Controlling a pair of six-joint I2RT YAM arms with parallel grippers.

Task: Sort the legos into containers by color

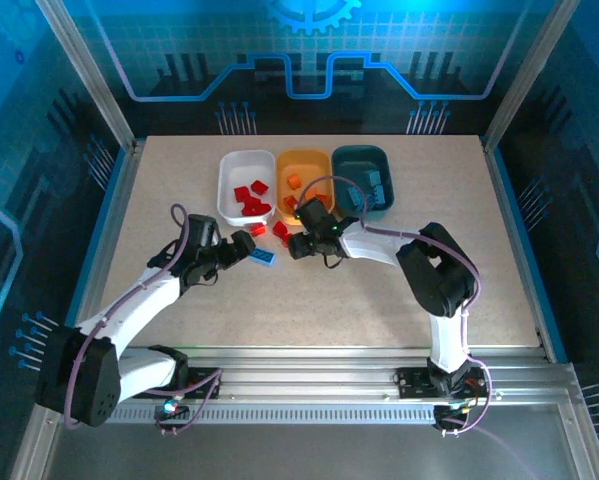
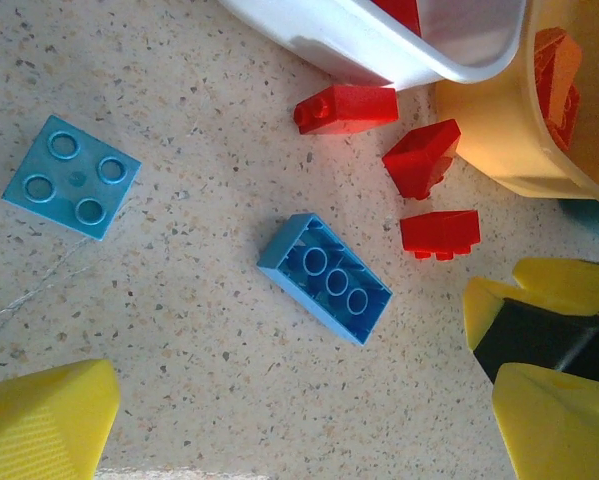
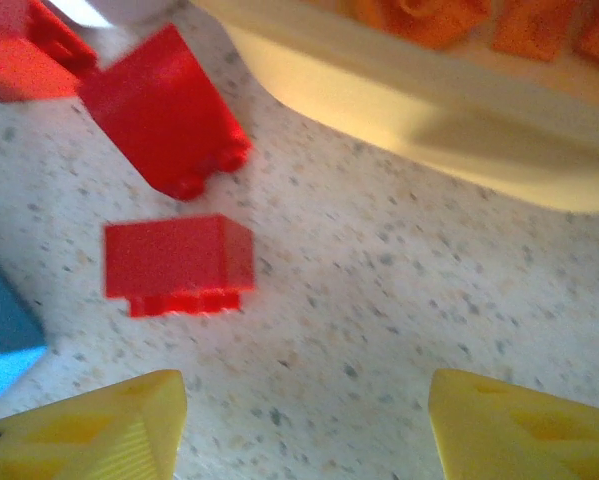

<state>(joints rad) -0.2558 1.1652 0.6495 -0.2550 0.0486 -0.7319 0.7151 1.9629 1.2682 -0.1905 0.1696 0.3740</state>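
Three containers stand in a row: the white tray with red legos, the orange-yellow tray with orange ones, and the dark teal tray with light blue ones. Loose red bricks lie in front of the trays, and a light blue brick lies nearer. My left gripper is open and low over the table; an upturned blue brick and a square blue brick lie ahead of its empty jaws. My right gripper is open, with bare table between its fingers. A red brick lies just ahead to the left.
The two grippers are close together in front of the trays. The orange tray's wall is right ahead of the right gripper, and the white tray's rim is beyond the left one. Metal posts and blue panels enclose the table.
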